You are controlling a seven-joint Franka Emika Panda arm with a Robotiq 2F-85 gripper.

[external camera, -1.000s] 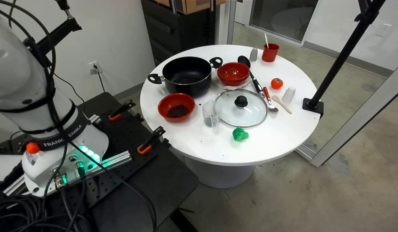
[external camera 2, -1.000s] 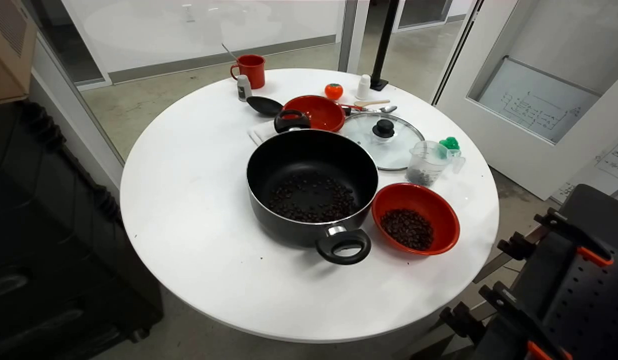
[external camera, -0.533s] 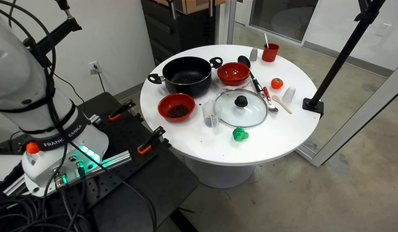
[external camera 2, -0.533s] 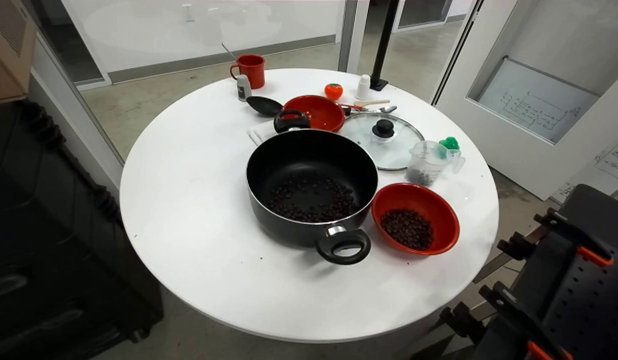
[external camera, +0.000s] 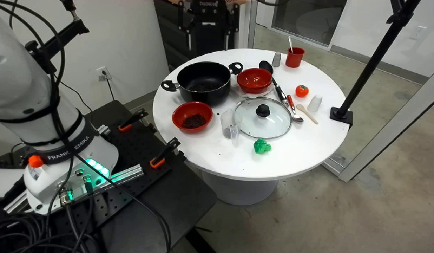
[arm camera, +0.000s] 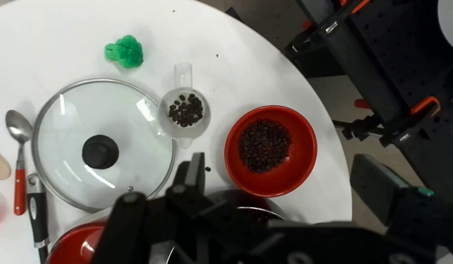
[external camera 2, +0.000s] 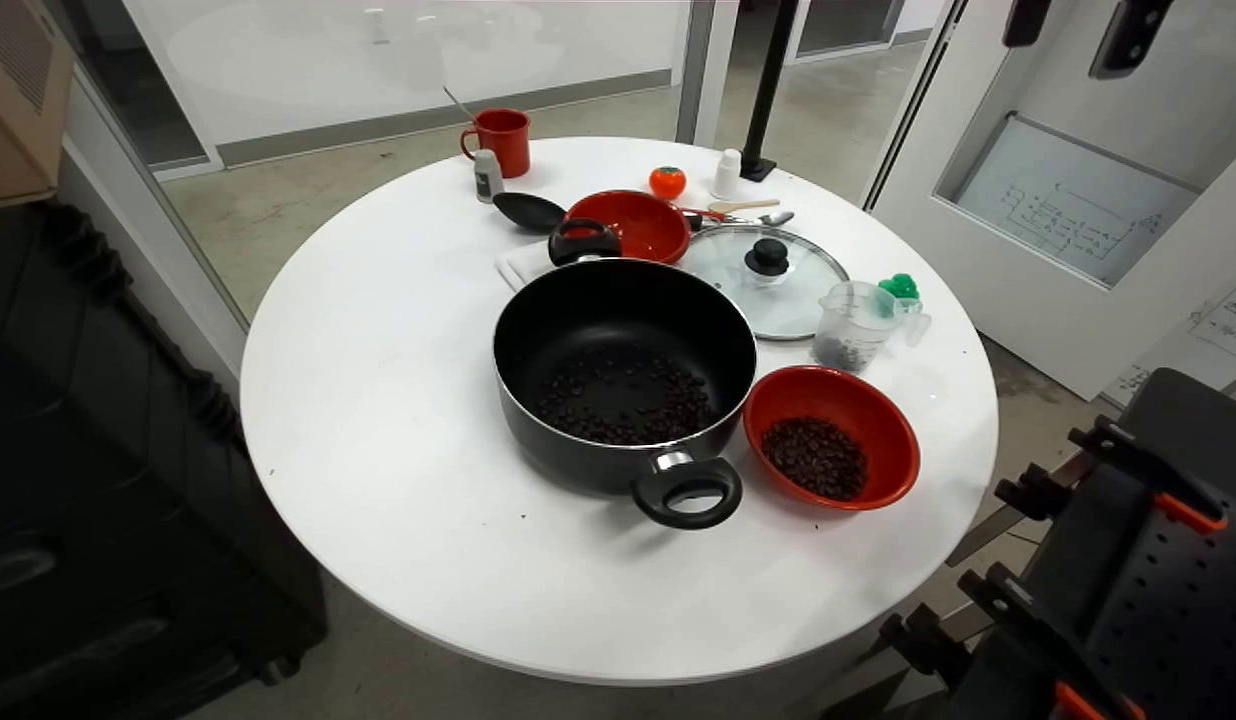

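Observation:
High above the table my gripper (external camera: 208, 43) stands open, with nothing between its fingers. In the wrist view its spread fingers (arm camera: 195, 170) frame a red bowl (arm camera: 301, 154) part-filled with dark beans, which lies well below them. A black two-handled pot (external camera 2: 618, 465) with more beans inside stands against that bowl; the gripper hides most of it in the wrist view. A clear measuring cup (arm camera: 184, 134) holding some beans stands beside the glass lid (arm camera: 135, 143). The gripper's fingertips (external camera 2: 1126, 45) also show at the top right of an exterior view.
Behind the pot sits another red bowl (external camera: 254, 86) on a cloth. Around it lie a black ladle (external camera: 266, 65), spoons, a tomato (external camera: 302, 91), two shakers and a red mug (external camera: 295, 58). Green broccoli (external camera: 261, 146) is near the lid. A black pole (external camera: 371, 63) is clamped to the table's edge.
The gripper has come down into fuller view at the top of an exterior view, and its fingertips now appear in both. Nothing on the table has moved.

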